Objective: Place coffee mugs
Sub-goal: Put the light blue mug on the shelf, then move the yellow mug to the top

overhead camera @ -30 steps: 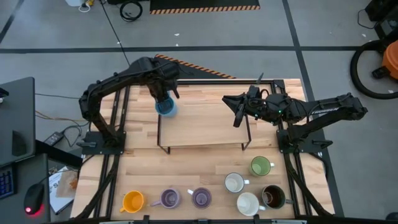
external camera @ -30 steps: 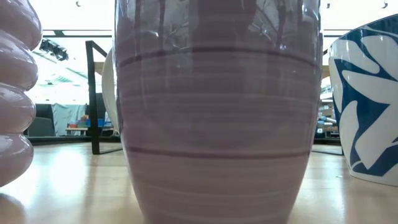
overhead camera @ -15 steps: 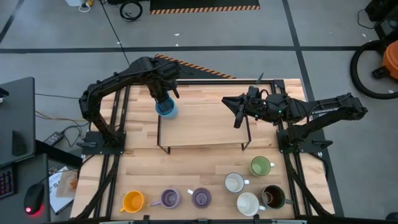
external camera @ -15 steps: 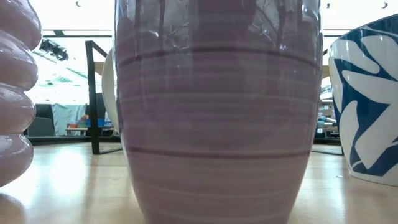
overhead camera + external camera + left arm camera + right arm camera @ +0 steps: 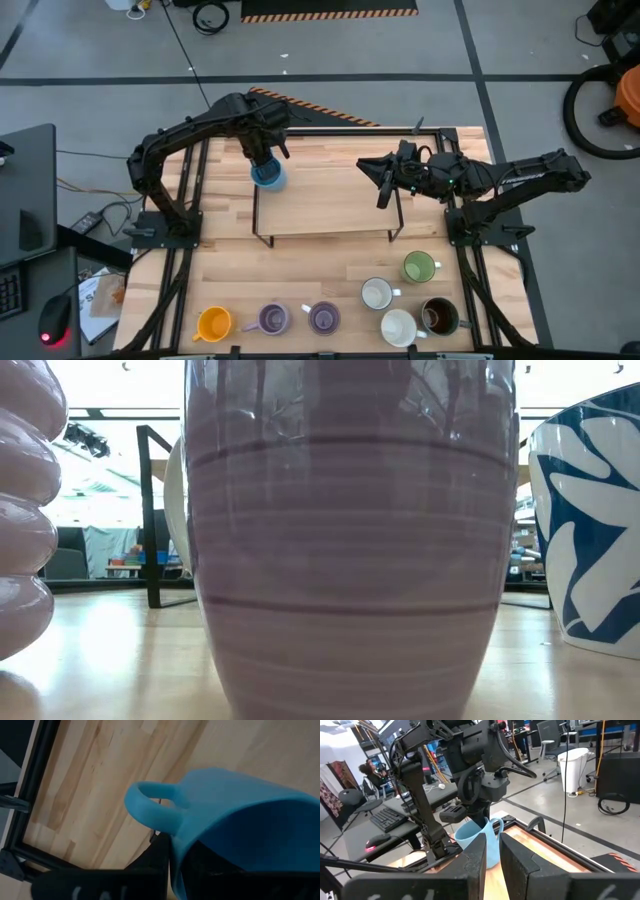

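A blue mug (image 5: 268, 177) hangs upright over the far left corner of the wooden-topped black wire rack (image 5: 325, 208), with my left gripper (image 5: 262, 158) shut on it from above. In the left wrist view the mug (image 5: 240, 820) shows its handle (image 5: 150, 810). My right gripper (image 5: 383, 188) is slightly open and empty, held level over the rack's right end and pointing at the blue mug (image 5: 477, 842). Near the table's front edge stand an orange mug (image 5: 213, 323), two purple mugs (image 5: 273, 319) (image 5: 323, 317), two white mugs (image 5: 376, 293) (image 5: 398, 326), a green mug (image 5: 418, 266) and a dark brown mug (image 5: 438, 315). My left gripper holds the blue mug by its rim wall (image 5: 175, 847) right beside the handle, one finger (image 5: 160, 857) outside and the other inside the cup. The fingers point down from above (image 5: 482, 822). The mug stays upright; my right fingers hide its bottom, so whether it rests on the rack I cannot tell.
The low view is filled by a purple mug (image 5: 350, 540), with another pale purple mug (image 5: 25, 510) at its left, a white mug with a blue pattern (image 5: 590, 530) at its right and a rack leg (image 5: 150, 510) behind. Bare table lies between rack and mug row.
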